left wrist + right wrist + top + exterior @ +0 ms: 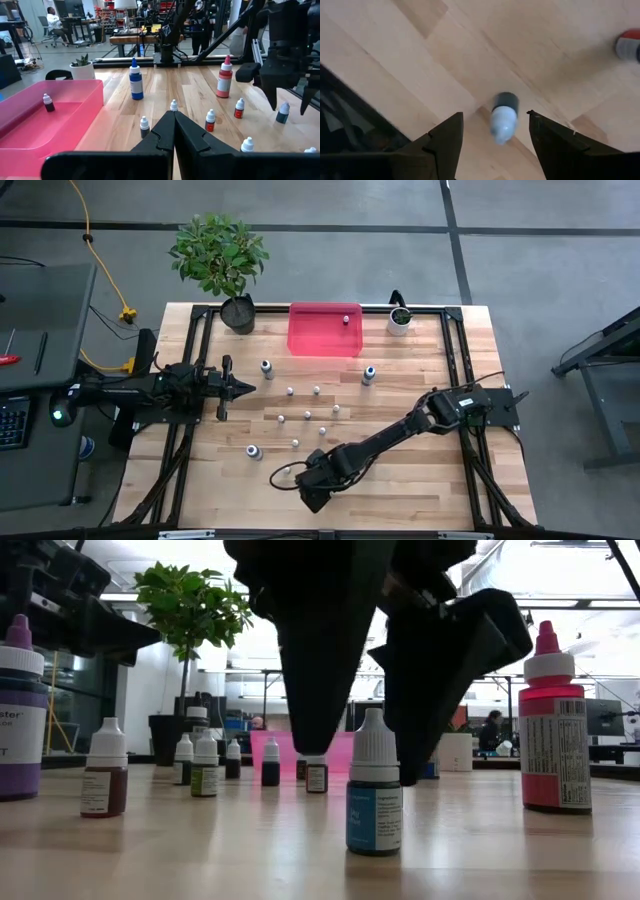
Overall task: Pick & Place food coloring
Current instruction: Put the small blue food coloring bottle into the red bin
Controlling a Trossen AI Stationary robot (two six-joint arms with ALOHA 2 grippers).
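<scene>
One bottle (346, 319) is binned in the pink tray (310, 340), rest left on table; right gripper (495, 135) is held open over the teal bottle (503, 117), left gripper (174, 131) is kept closed.

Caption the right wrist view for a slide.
Right gripper poised with open fingers straddling a small teal food coloring bottle standing on the wooden table, not yet gripped.
</scene>
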